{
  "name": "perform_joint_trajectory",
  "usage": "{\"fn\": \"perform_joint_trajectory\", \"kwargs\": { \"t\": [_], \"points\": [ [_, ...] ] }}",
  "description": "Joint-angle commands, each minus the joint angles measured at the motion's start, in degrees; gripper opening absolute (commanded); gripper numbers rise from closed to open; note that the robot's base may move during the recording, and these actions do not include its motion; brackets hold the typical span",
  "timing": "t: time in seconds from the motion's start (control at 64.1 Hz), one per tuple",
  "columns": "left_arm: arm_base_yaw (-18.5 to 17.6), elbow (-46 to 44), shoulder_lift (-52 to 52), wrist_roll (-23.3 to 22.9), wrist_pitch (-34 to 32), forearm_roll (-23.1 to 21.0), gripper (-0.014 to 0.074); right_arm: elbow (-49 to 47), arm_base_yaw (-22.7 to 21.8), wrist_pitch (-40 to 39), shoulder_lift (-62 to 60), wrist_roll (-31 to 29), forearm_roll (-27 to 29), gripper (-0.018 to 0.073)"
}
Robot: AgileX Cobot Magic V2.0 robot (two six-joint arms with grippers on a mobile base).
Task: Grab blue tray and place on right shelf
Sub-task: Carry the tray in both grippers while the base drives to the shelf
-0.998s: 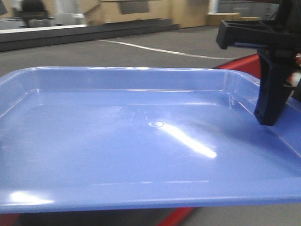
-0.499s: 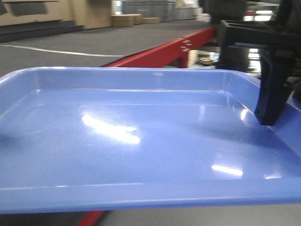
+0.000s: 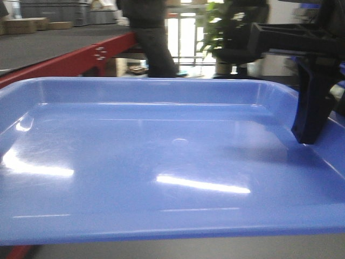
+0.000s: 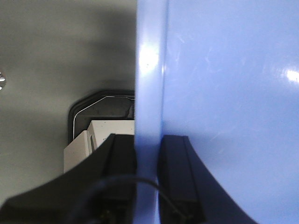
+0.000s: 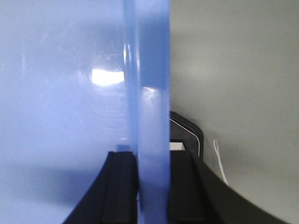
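At the front camera: the blue tray (image 3: 161,162) fills our view, held up and level, its glossy floor bare. The right gripper (image 3: 308,129) has one black finger down inside the right-hand rim. We cannot see the right shelf from here, only a red-beamed table with boxes, a person, a plant and a chair behind.
Left wrist: the left gripper (image 4: 148,161) is clamped on the blue tray (image 4: 233,93) at its left rim, one pad on each side of the lip.
Right wrist: the right gripper (image 5: 152,175) pinches the opposite rim of the blue tray (image 5: 60,93) the same way, pads pressed to the plastic.
Handling: we judge it light, thin and slick, apt to flex or slide between the pads, and not fragile.
Hold: the two end rims, mid-edge, as we have it now.
Risk: we think uneven arm travel could twist the lip free.
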Motion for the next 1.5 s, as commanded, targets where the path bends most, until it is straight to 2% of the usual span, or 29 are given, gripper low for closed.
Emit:
{"fn": "perform_joint_trajectory", "kwargs": {
  "t": [0.0,1.482],
  "points": [
    [-0.48,-2.01,-1.12,-0.14,-1.98,-5.11,-0.0010,-1.70,-0.13,-3.32,-1.75,0.33,1.52,0.0168],
    [-0.48,-2.01,-1.12,-0.14,-1.98,-5.11,-0.0010,-1.70,-0.13,-3.32,-1.75,0.33,1.52,0.0168]
  ]
}}
